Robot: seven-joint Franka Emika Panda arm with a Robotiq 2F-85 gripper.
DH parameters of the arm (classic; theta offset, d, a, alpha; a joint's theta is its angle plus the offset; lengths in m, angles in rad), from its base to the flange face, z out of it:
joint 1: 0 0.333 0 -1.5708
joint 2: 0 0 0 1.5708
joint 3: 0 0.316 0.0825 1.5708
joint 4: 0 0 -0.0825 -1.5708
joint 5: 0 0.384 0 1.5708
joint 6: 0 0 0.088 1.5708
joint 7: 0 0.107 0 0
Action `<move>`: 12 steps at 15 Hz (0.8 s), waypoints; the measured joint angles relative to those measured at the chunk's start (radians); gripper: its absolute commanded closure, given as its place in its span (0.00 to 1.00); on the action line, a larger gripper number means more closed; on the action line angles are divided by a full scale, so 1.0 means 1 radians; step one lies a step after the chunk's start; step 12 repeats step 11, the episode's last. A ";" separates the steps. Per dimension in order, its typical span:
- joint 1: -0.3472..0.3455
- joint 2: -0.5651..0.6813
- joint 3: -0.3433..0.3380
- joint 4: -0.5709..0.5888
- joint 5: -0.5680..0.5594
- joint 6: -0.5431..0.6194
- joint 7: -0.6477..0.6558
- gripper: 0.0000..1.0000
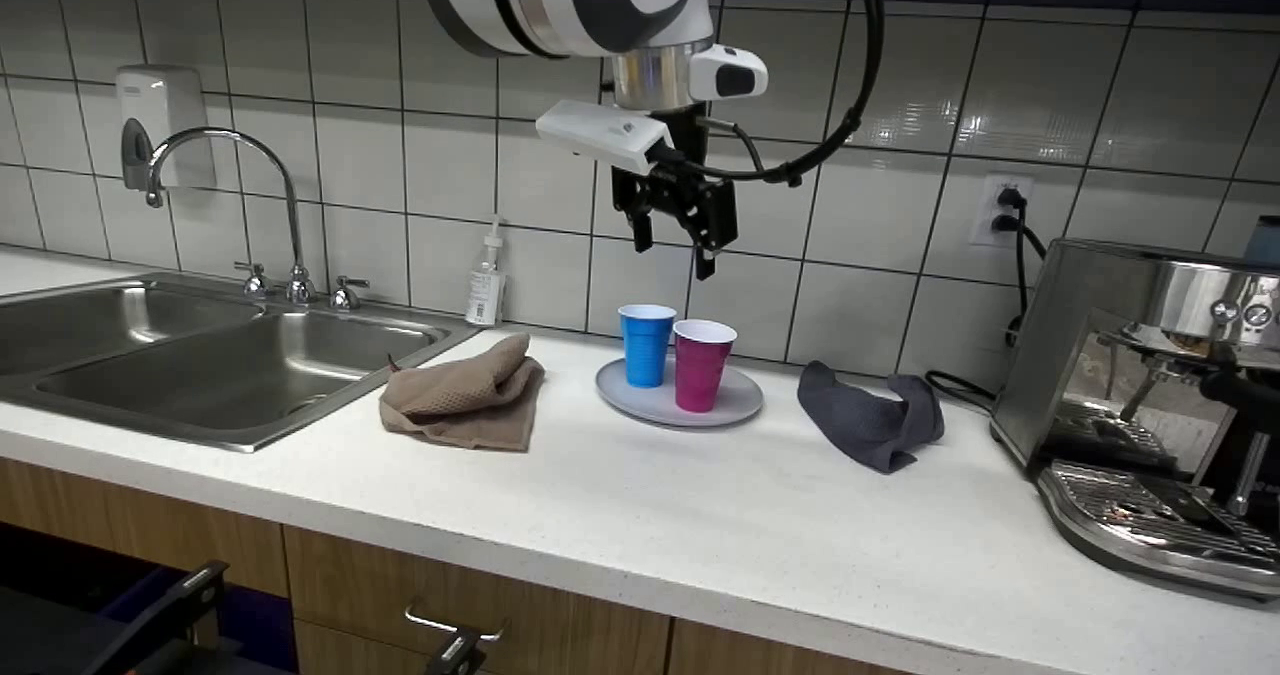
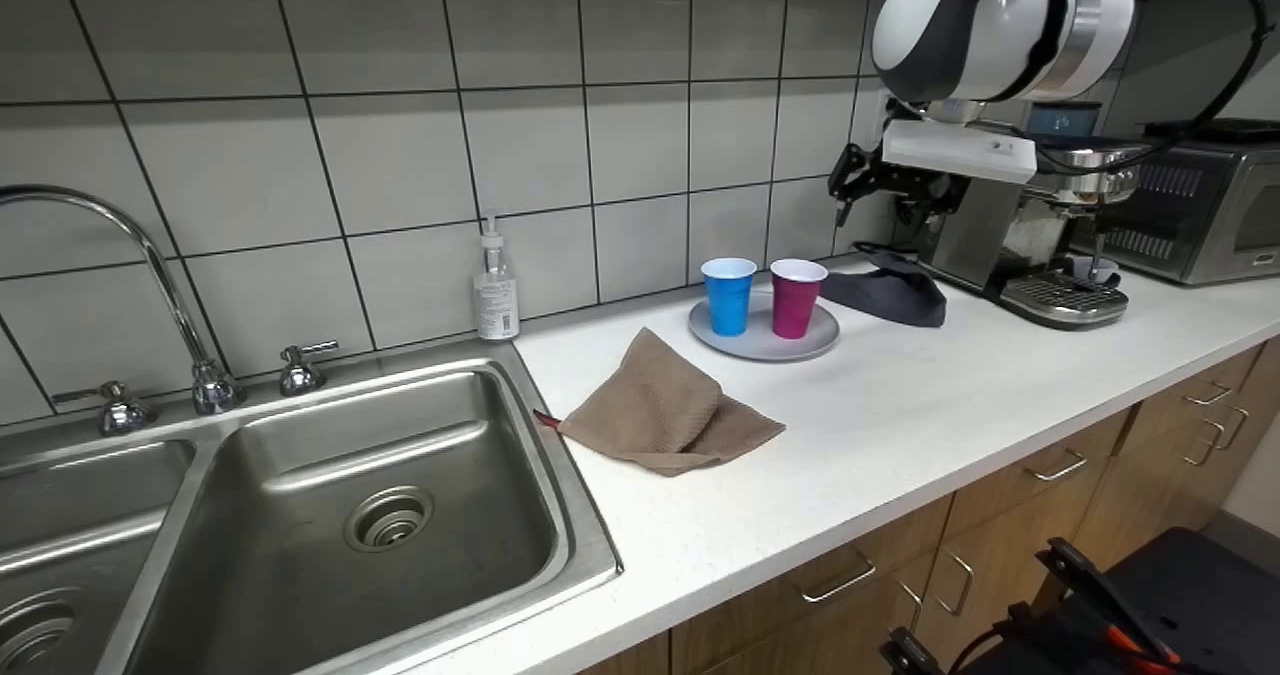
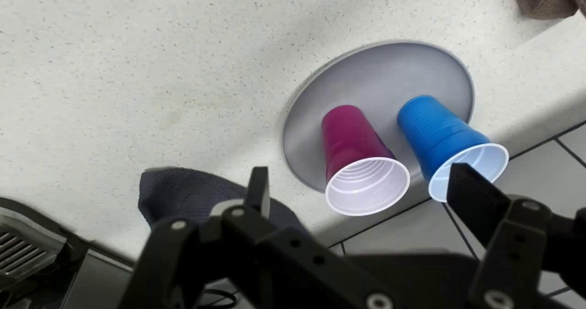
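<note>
My gripper [image 1: 674, 253] hangs in the air above two cups, its fingers spread wide with nothing between them. Below it, a magenta cup [image 1: 703, 370] and a blue cup [image 1: 646, 347], both white inside, stand upright on a grey round plate [image 1: 741, 404]. In the wrist view the magenta cup [image 3: 350, 137] shows between the fingers, farther off than they are. There the right fingertip covers part of the blue cup's rim, and the blue cup [image 3: 439, 128] looks empty inside. In an exterior view the gripper appears to the right of the plate [image 2: 765, 353] and higher up.
A brown cloth [image 1: 462, 395] lies between the plate and the steel sink [image 1: 330, 355]. To the plate's other side are a dark grey cloth [image 1: 870, 420] and an espresso machine [image 1: 1150, 355]. A soap bottle [image 2: 496, 295] stands by the tiled wall behind; a curved faucet [image 1: 290, 195] rises over the sink.
</note>
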 measured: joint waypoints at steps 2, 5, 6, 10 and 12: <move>-0.002 -0.057 0.000 -0.049 0.000 -0.001 -0.034 0.00; -0.004 -0.132 0.000 -0.113 -0.005 -0.009 -0.085 0.00; -0.008 -0.153 0.000 -0.130 -0.018 -0.015 -0.100 0.00; -0.019 -0.189 0.000 -0.161 -0.038 -0.022 -0.117 0.00; -0.019 -0.189 0.000 -0.162 -0.038 -0.022 -0.118 0.00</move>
